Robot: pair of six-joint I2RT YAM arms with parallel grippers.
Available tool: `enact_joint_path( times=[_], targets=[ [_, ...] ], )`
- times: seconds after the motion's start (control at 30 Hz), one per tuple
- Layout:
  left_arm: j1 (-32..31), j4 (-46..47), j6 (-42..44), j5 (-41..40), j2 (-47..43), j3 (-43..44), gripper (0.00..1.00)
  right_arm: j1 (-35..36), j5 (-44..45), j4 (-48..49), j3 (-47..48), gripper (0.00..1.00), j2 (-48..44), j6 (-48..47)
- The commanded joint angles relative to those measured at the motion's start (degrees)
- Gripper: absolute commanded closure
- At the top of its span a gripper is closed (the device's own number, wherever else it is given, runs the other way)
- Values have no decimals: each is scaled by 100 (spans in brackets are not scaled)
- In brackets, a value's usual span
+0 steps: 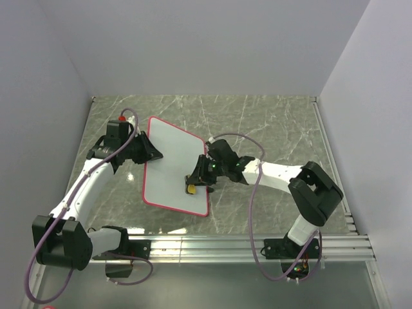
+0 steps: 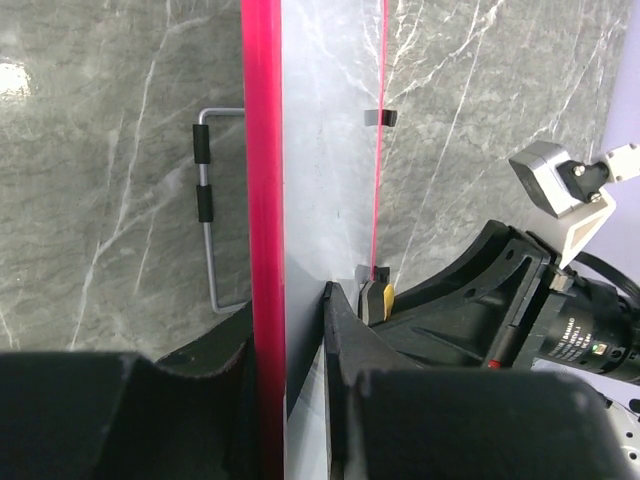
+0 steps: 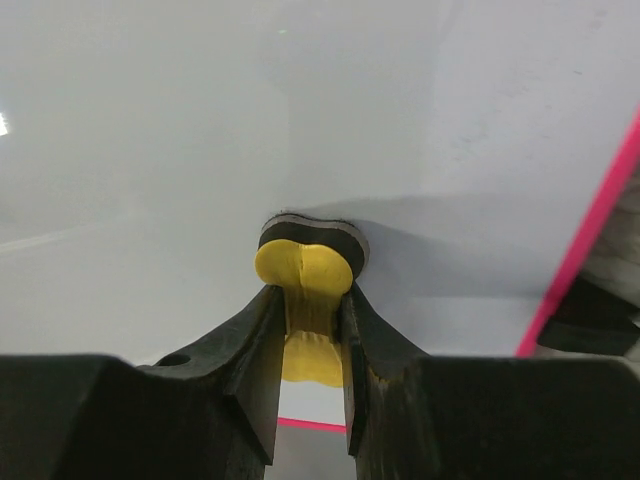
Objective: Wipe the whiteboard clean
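As both arms are reaching in over it, the grey marbled table (image 1: 277,129) is spreading out beneath and all round the whiteboard (image 1: 168,154).

- Whiteboard: a white rectangle with a red-pink rim and rounded corners. It is sitting between the two arms. It is tipping up, not lying flat. Its face is showing plain white in the right wrist view (image 3: 300,100).
- Left arm (image 1: 84,187): white and black, coming in to the whiteboard's left long edge.
- Right arm (image 1: 277,172): white and black, stretching across the whiteboard's right long edge.
- Left gripper (image 2: 288,330): it is clamping the whiteboard's left rim, with one black finger lying on each side of the red edge and the jaws closed onto it.
- Right gripper (image 3: 310,300): it is hovering over the whiteboard's face toward the near end, with the jaws pinching the eraser between them.
- Wire loop (image 2: 205,200): a thin grey wire carrying two black sleeves. It is showing just outside the whiteboard's gripped rim.
- Eraser (image 3: 305,265): small, yellow and bow-shaped. Its dark pad is pressing against the whiteboard's face, close to the right long edge.
- Clip (image 2: 380,117): small and dark, sitting on the whiteboard's long edge opposite the gripped one
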Motion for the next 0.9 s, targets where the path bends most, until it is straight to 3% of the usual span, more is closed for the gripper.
enact_joint_path(
  times=[0.0,0.17,0.43,0.57,0.73,0.87],
  targets=[
    [-333,-483,683,-638,279,-115,100,144,900,-1251,-495,100,325,-513],
    [-325,-492,674,-673,305,-80,100,-101,1041,-1383,-784,100,341,-311],
    [-325,-483,612,-743,288,-80,100,-287,1314,-2016,-408,100,597,-477],
    [-324,-466,560,-743,323,-80,100,-304,1611,-2262,-4,100,-271,-645],
    [-333,-457,542,-796,314,-80,100,-1004,2103,-2621,339,100,-1528,-619],
    [-333,-483,472,-796,358,-62,100,-1550,3403,-3694,840,100,-1505,-627]
  ],
)
